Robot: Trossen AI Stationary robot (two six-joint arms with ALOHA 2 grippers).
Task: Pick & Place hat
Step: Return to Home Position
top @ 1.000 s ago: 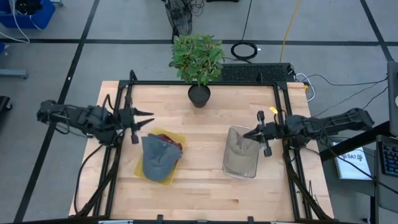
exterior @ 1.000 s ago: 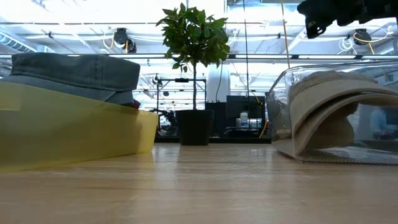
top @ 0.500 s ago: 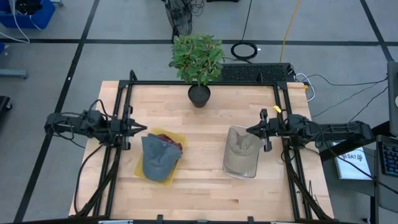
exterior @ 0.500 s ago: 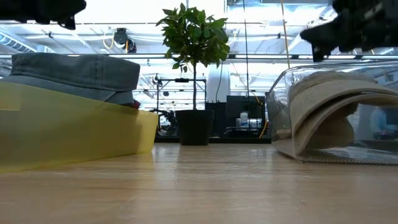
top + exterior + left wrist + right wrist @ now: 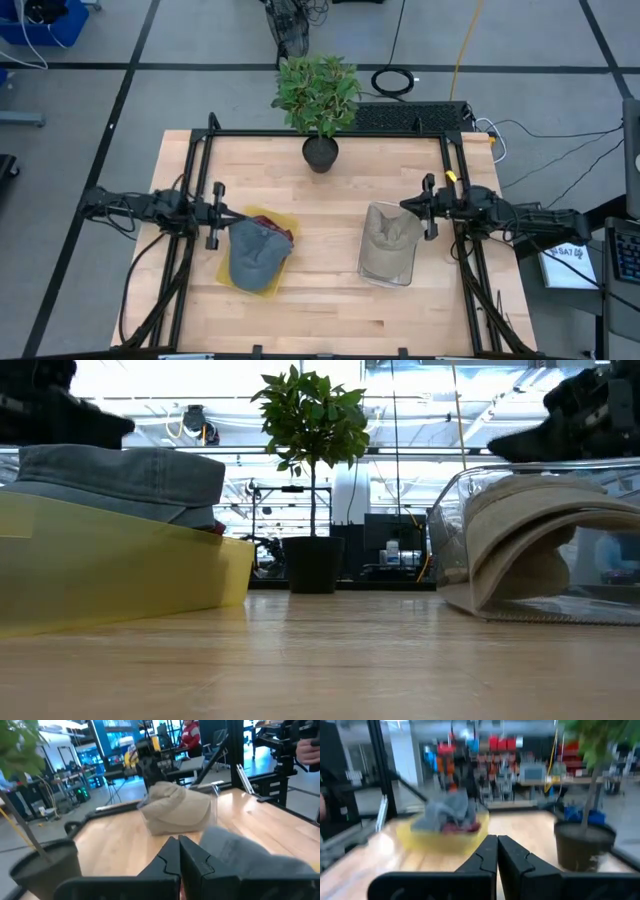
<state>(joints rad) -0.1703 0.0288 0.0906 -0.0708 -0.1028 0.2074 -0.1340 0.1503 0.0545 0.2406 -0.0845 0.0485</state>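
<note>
A grey hat lies on top of a red cloth in a shallow yellow tray; in the low view the grey hat rises above the tray's wall. A beige hat sits inside a clear bin. My left gripper hovers shut just left of the grey hat, pointing at it. My right gripper hovers shut at the clear bin's right side, above its rim. The wrist views show both pairs of fingers closed, left and right.
A potted plant stands at the middle of the table's far edge. Black frame rails run along the left and right sides of the table. Bare wood lies between the tray and the bin and along the near edge.
Both arms have come down: in the low view each gripper has sunk from the top of the picture to about the height of the hats. The left gripper has moved slightly toward the near edge. The hats, tray and bin have not moved.
</note>
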